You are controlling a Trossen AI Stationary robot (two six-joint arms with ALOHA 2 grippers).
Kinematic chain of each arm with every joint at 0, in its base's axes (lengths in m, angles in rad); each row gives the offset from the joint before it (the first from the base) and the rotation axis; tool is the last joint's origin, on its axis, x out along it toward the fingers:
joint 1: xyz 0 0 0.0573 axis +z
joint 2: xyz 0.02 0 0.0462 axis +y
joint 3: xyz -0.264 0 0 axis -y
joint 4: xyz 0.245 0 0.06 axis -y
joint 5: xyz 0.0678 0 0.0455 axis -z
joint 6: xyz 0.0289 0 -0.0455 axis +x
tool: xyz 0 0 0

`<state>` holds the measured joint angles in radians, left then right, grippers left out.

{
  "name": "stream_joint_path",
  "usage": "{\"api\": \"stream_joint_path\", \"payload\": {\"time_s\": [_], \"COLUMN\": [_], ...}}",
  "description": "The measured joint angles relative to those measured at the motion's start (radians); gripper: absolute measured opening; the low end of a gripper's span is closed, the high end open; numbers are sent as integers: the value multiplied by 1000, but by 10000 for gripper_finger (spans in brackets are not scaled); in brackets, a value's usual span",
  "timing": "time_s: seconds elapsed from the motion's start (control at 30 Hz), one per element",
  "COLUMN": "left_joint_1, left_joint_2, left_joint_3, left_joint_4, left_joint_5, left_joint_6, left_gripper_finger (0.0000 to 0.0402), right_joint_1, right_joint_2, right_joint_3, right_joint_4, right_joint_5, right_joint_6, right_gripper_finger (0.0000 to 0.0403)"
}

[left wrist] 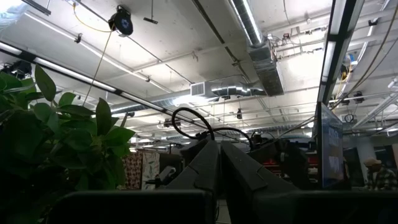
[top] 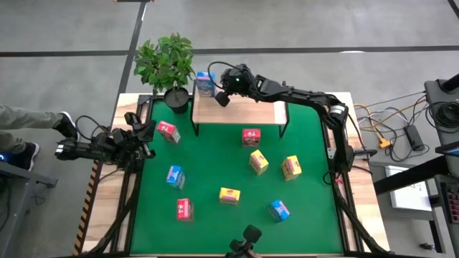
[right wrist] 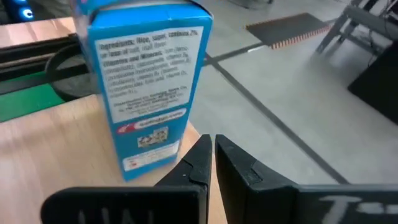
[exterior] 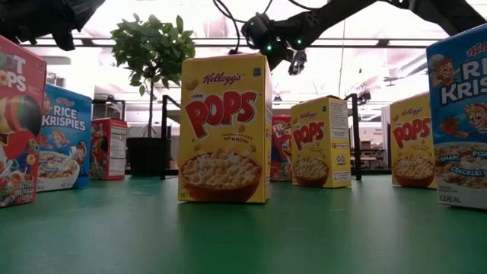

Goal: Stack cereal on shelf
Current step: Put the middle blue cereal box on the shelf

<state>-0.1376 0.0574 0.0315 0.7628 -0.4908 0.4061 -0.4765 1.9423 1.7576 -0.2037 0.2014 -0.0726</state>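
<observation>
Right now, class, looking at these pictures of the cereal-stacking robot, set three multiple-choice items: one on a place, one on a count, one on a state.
1. Where does the blue box by the right gripper stand?
A. on the shelf
B. on the mat
C. in the plant pot

2. How many yellow boxes stand on the mat?
A. one
B. three
C. five

3. How is the right gripper?
A. shut, holding nothing
B. shut on a red box
C. wide open

Answers: 1 A, the high view shows the box on the shelf's corner near the plant. 2 B, three yellow ones show from above. 3 A, the right wrist view shows its fingers together beside the box.
</observation>
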Motion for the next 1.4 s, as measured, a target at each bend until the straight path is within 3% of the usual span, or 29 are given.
{"api": "stream_joint_path", "payload": {"time_s": [0.1,0.23,0.43,0.6,0.73,1.4], "left_joint_1": [0,0,0,0,0,0], "left_joint_2": [0,0,0,0,0,0], "left_joint_3": [0,0,0,0,0,0], "left_joint_4": [0,0,0,0,0,0], "left_joint_5": [0,0,0,0,0,0], "left_joint_6": [0,0,0,0,0,0], "left_gripper_finger": [0,0,0,0,0,0], "right_joint_1": [9,22,73,87,93,82], "right_joint_2": [-7,-3,35,95,117,123], "right_joint_3": [1,0,-3,-3,-4,-4], "right_joint_4": [-66,-132,13,203,246,246], "right_joint_5": [-18,-172,-229,-207,-79,8], "right_joint_6": [19,20,-30,-61,-102,-154], "right_gripper_finger": [12,12,12,12,12,12]}}
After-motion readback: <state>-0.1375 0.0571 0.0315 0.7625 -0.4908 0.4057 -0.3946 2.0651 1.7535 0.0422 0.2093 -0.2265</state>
